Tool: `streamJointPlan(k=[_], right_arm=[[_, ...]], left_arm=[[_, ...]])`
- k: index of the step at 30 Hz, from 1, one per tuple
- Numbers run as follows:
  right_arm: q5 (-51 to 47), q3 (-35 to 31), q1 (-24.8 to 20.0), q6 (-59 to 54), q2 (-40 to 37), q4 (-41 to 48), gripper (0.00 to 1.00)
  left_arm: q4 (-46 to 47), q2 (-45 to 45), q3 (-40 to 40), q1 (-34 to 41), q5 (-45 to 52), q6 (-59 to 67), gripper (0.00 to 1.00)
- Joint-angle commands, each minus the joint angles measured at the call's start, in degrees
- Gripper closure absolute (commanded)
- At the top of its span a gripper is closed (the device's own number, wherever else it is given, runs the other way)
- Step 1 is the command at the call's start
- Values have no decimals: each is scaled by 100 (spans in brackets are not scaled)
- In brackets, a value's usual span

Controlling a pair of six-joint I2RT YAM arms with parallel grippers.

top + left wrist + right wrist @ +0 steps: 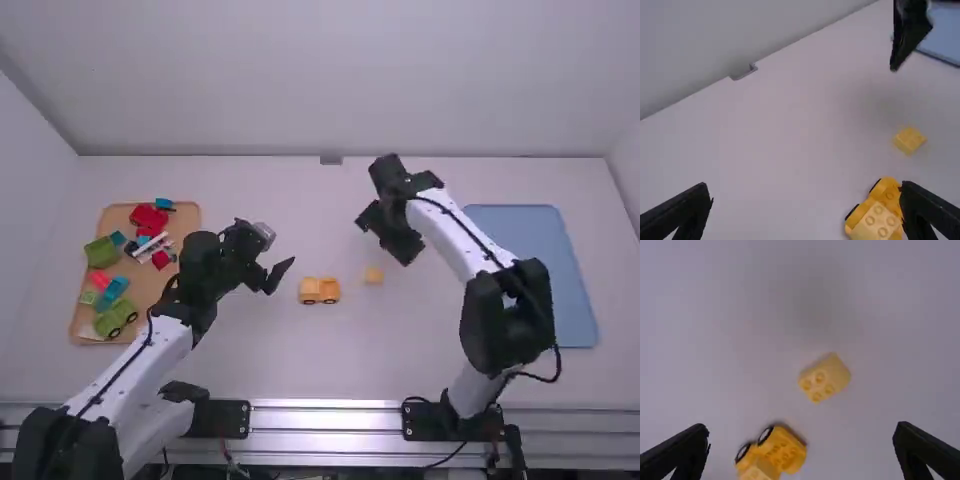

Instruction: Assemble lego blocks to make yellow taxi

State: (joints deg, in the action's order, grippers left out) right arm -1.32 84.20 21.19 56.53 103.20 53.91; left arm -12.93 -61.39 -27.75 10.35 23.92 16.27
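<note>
Yellow wheeled chassis [320, 290] is standing on its wheels near the middle of the desk [290, 365], bearing a pale yellow block [875, 224] on the end farther from a loose yellow block [373, 275]. Loose block is lying studs up, just right of the chassis, not touching it. Left tool [281, 275]: hovering left of the chassis, fingers spread wide. Right tool [382, 243]: hanging on the far-edge side of the loose block, above the desk, fingers also spread wide. Brown tray [188, 215] is resting toward the desk's left edge, holding green, red and blue toy pieces [115, 288]. Blue tray [535, 290] is lying flat toward the right edge.
</note>
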Motion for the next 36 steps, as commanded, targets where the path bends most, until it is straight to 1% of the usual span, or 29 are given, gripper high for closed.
streamJointPlan(k=[1, 3, 7, 9, 13, 16, 20, 22, 23, 26, 27, 29, 32, 33, 36], right_arm=[[-339, 175, -92, -2009, -59, 28, 1], [-282, 216, -173, -2597, -55, -33, 1], [-232, 153, -293, -2771, -55, -376, 1], [-284, 120, -378, -3091, -55, -535, 1], [-260, 120, -546, -3862, -52, -341, 1], [-260, 114, -658, -4183, -48, -402, 1], [-173, -48, -706, -5488, -50, -487, 1], [267, -433, -699, -6559, -57, -1058, 1], [313, -463, -699, -6618, -57, -1102, 1], [1266, -1021, -743, -7775, -57, -2004, 1], [1530, -1167, -780, -8122, -57, -2243, 1], [2643, -1508, -964, -9141, -57, -2789, 1], [3713, -1692, -1156, -10050, -57, -2988, 1], [3991, -1753, -1248, -10351, -57, -3036, 3], [4164, -1860, -1386, -10605, -57, -3215, 1]], left_arm=[[127, 63, 7, 15, 46, 0, 1], [177, 63, 7, 15, 46, 2, 1], [170, 63, 7, 11, 42, 2, 1], [133, 63, 7, -28, 48, 2, 1], [131, 63, 7, 15, 46, 0, 1], [153, 63, 7, 15, 66, -68, 1], [280, 63, 7, 15, 63, 31, 1], [321, 63, 7, 15, 66, 24, 1], [328, 63, 7, 15, 66, 24, 1], [398, 11, 7, 15, 103, 262, 1], [428, -46, 7, 15, 199, 525, 1], [538, -214, 7, 15, 734, 1414, 1], [529, -446, 7, 15, 1327, 1987, 1], [433, -614, 7, 15, 1574, 2131, 1], [205, -940, 7, 15, 1869, 2234, 1]])
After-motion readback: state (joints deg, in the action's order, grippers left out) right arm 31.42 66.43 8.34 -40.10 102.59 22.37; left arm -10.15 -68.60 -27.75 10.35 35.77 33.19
